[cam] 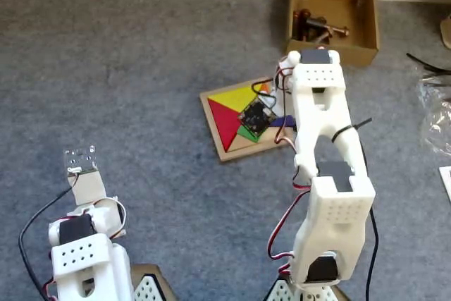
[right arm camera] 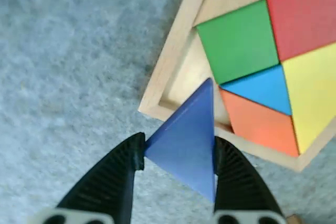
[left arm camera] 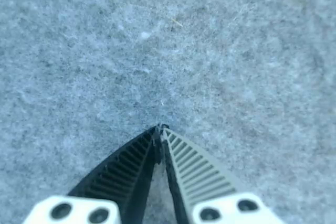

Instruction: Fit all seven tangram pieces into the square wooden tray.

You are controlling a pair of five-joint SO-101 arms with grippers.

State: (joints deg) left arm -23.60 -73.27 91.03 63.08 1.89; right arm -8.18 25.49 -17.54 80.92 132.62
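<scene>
Clamping a blue triangle (right arm camera: 186, 135), the right gripper (right arm camera: 178, 149) hovers at the tray (right arm camera: 173, 51); six pieces (right arm camera: 239, 40) sit fitted; left gripper (left arm camera: 160, 129) closed.

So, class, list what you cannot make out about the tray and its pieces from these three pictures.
1. High view: the right arm covers one side of the wooden tray, hiding what lies there.
2. Right wrist view: the tray runs off the frame edge, so its contents cannot be fully counted.
3. Right wrist view: whether the blue triangle in the right gripper touches the tray is unclear.
4. High view: the cardboard box contents are too small to identify.
</scene>
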